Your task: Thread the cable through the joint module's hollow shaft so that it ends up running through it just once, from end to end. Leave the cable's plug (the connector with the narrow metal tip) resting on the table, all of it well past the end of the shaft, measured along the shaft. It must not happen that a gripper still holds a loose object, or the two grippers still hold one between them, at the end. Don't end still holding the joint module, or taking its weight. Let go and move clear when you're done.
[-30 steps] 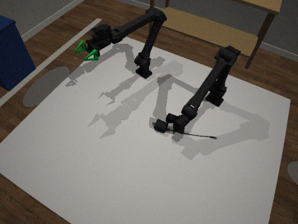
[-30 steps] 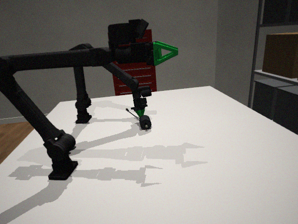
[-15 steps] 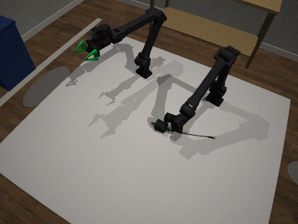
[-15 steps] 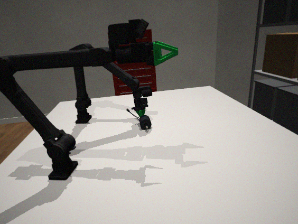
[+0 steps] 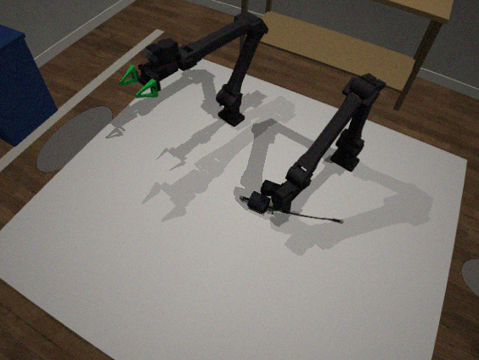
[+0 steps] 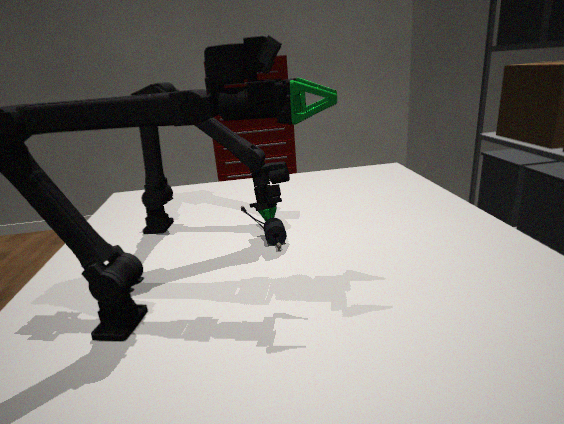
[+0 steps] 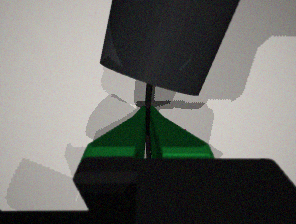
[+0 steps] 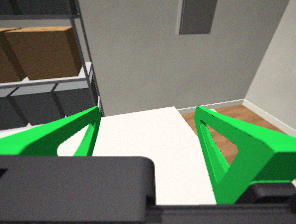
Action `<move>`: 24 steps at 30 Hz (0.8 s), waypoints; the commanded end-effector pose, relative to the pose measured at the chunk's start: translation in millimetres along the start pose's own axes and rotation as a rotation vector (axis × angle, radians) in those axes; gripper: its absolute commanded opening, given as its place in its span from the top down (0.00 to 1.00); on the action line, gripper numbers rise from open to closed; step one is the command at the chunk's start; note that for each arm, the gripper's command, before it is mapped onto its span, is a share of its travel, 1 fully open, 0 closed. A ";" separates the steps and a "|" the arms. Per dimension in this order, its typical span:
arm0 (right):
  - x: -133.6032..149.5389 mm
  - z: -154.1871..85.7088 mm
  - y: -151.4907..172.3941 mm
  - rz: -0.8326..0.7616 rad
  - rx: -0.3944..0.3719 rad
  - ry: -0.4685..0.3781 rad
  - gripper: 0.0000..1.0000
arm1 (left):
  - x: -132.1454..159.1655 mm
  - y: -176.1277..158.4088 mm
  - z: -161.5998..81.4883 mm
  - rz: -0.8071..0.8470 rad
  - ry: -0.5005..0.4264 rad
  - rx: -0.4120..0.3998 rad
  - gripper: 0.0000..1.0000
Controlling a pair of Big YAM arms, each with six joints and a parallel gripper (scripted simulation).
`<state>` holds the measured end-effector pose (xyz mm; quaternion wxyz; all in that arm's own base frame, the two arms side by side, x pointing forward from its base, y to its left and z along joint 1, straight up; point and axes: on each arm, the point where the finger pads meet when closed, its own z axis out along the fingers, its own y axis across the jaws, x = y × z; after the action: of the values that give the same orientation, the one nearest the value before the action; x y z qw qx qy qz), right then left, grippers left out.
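The left jaws are narrow and pinch the cable just beside the joint module. Their green tips meet around the thin black line, and the left arm reaches down to it from its base near one edge of the surface.

The joint module lies on its side, well in from every edge and corner. In the left wrist view the cable runs straight from the jaws to the near end of the dark cylinder. At the opposite end a short piece with a pale metal tip, the plug, sticks out — close to the shaft's mouth rather than well past it. Whether that tip touches the surface, I cannot tell.

Behind the left jaws the rest of the cable stretches away toward the edge on the left arm's side, ending in a small connector.

The right jaws are wide and hold nothing. They hang in the air, level and well apart from the module, with the right arm stretched out behind them.
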<state>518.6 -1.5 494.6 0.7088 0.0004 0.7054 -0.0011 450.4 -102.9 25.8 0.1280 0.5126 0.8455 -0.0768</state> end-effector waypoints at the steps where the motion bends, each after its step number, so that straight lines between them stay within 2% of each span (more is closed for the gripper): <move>1: -10.3 0.6 4.7 0.009 -0.010 -0.014 0.04 | -25.4 16.0 -12.0 0.003 -0.022 -0.031 1.00; 3: -10.3 0.6 4.7 0.009 -0.010 -0.014 0.04 | -26.4 16.9 -10.8 0.004 -0.025 -0.034 1.00; 4: -10.3 0.6 4.7 0.009 -0.010 -0.014 0.04 | -22.7 19.4 -10.9 -0.006 -0.022 -0.034 0.68; 8: -10.3 0.6 4.7 0.009 -0.010 -0.014 0.04 | -17.6 22.8 -11.4 -0.020 -0.019 -0.034 0.68; 9: -10.3 0.6 4.7 0.009 -0.010 -0.014 0.04 | -18.4 13.4 -10.6 -0.007 -0.022 -0.030 0.68; 20: -10.3 0.6 4.7 0.009 -0.010 -0.014 0.04 | -11.6 2.7 -2.7 -0.006 -0.005 -0.004 0.68; 21: -10.3 0.6 4.7 0.009 -0.010 -0.014 0.04 | -0.6 2.8 -5.9 0.003 -0.010 -0.012 0.68; 24: -10.3 0.6 4.7 0.009 -0.010 -0.014 0.04 | -2.4 7.6 -11.9 0.011 -0.028 -0.035 0.68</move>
<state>518.6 -1.5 494.6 0.7088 0.0004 0.7054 -0.0011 449.5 -104.3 25.2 0.1268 0.5108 0.8467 -0.0777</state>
